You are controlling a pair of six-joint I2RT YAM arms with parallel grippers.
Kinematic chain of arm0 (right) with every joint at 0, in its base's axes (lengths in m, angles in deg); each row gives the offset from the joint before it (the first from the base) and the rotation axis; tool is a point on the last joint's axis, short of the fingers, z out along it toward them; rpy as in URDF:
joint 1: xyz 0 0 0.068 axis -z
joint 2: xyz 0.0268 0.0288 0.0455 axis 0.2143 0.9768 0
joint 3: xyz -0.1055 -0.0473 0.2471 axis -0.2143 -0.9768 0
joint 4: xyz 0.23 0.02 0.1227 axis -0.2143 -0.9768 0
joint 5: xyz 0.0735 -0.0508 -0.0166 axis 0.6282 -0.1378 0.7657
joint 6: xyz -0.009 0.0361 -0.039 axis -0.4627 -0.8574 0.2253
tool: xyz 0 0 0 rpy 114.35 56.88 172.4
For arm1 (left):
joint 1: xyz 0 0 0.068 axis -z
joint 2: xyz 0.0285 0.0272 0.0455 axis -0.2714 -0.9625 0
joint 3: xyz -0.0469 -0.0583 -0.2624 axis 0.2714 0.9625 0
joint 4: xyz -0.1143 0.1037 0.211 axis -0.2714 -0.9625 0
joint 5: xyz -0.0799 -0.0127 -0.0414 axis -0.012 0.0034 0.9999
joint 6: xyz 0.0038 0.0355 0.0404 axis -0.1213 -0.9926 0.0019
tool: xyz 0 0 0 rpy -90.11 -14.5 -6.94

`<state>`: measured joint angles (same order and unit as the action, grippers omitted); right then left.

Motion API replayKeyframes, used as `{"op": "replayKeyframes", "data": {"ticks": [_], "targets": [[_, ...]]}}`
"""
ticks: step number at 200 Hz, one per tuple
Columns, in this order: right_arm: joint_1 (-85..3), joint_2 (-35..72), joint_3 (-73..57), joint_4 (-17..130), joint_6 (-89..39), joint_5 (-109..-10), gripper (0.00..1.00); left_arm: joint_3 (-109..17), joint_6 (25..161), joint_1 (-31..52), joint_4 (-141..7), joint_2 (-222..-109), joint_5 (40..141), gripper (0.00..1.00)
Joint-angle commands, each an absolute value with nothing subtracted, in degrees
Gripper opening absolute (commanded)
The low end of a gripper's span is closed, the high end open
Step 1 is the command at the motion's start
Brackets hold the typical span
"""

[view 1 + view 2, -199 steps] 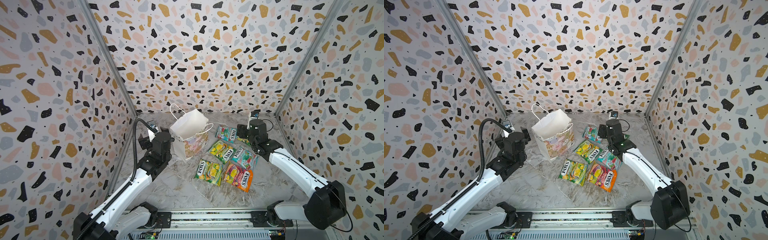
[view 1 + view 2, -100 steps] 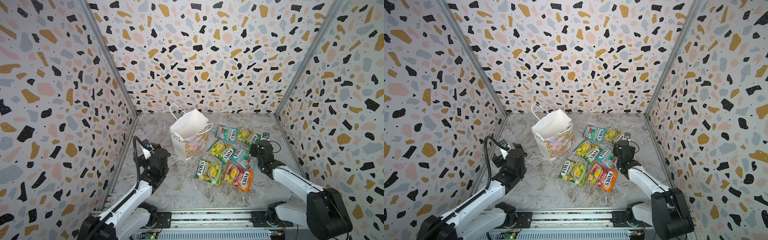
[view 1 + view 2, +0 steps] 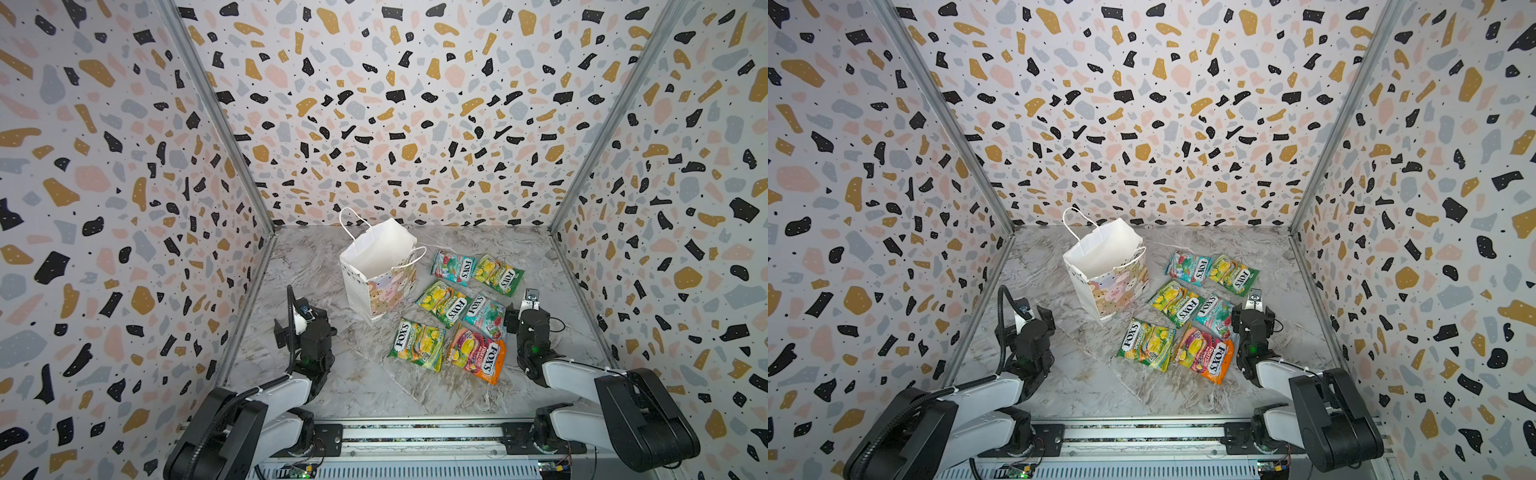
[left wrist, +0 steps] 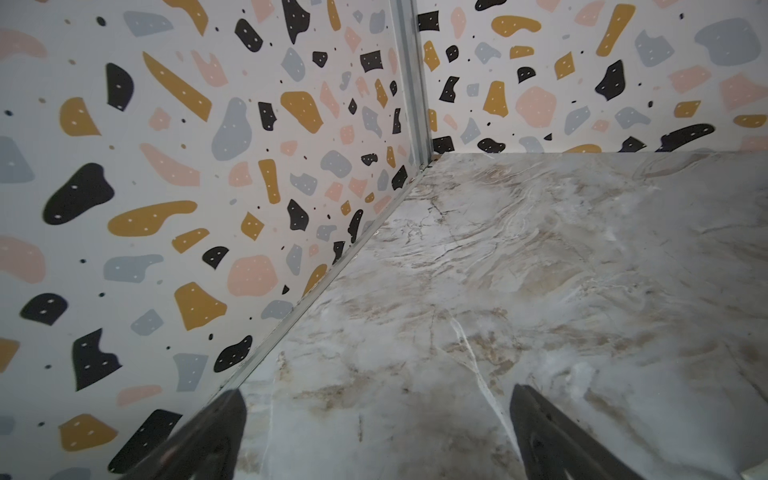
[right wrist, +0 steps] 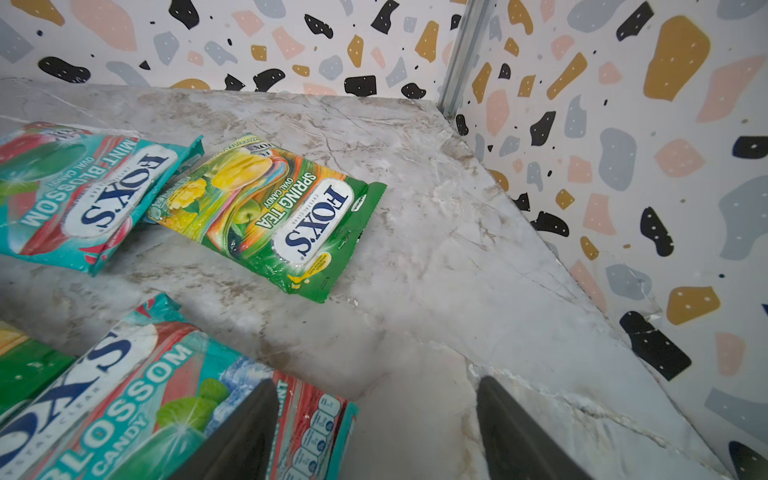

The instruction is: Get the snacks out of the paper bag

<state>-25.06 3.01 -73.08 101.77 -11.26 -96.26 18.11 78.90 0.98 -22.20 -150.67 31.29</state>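
In both top views you are seeing the paper bag standing upright mid-bench, mouth open. Its bottom is hiding behind the near wall, so emptiness is only a guess. Six snacks are lying flat just beside it, probably unloaded there. In the left wrist view the left gripper is gaping wide over bare bench, holding nothing. In the right wrist view the right gripper is hanging open and empty, one finger covering a teal packet corner.

Our left arm lies folded low at seven o'clock, pointing toward twelve, and the left gripper is spread wide, holding nothing. Our right arm lies folded at five o'clock, and the right gripper is parted and empty.
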Motion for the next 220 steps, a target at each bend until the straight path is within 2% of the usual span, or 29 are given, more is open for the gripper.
{"op": "replayKeyframes", "data": {"ticks": [1, 18, 44, 115, 157, 194, 205, 208, 220], "targets": [[-24.8, 3.1, -73.8, 113.7, -7.3, -92.9, 0.77, 18.0, 75.8, -0.7, -9.5, -152.3, 38.2, 1.00], [-24.8, 3.1, -74.7, 116.1, -7.3, -91.4, 0.77, 19.0, 75.6, -2.0, -5.9, -153.2, 41.6, 1.00], [-24.2, 3.4, -77.3, 123.1, -6.9, -88.2, 0.77, 23.3, 75.4, -3.9, 7.7, -157.8, 44.8, 1.00], [-19.0, 3.1, -79.4, 127.1, -9.2, -80.0, 0.78, 22.2, 74.0, -4.5, 10.8, -164.6, 48.8, 1.00], [-18.0, 11.7, -82.9, 144.0, -7.5, -77.6, 0.78, 19.4, 74.7, -4.5, 5.7, -164.8, 47.6, 1.00], [-18.0, 17.7, -80.7, 145.9, -7.4, -78.3, 0.87, 17.8, 77.0, -5.3, 2.8, -165.2, 44.7, 1.00], [-18.0, 16.7, -79.0, 141.1, -7.7, -78.5, 0.93, 17.6, 77.4, -5.6, 2.4, -165.1, 44.7, 1.00], [-18.0, 16.6, -78.1, 139.1, -8.1, -79.3, 1.00, 17.7, 77.4, -5.6, 2.4, -165.1, 44.5, 1.00], [-18.1, 17.5, -75.6, 135.7, -9.1, -81.8, 0.99, 17.6, 77.8, -5.6, 2.4, -165.1, 43.6, 1.00]]}}
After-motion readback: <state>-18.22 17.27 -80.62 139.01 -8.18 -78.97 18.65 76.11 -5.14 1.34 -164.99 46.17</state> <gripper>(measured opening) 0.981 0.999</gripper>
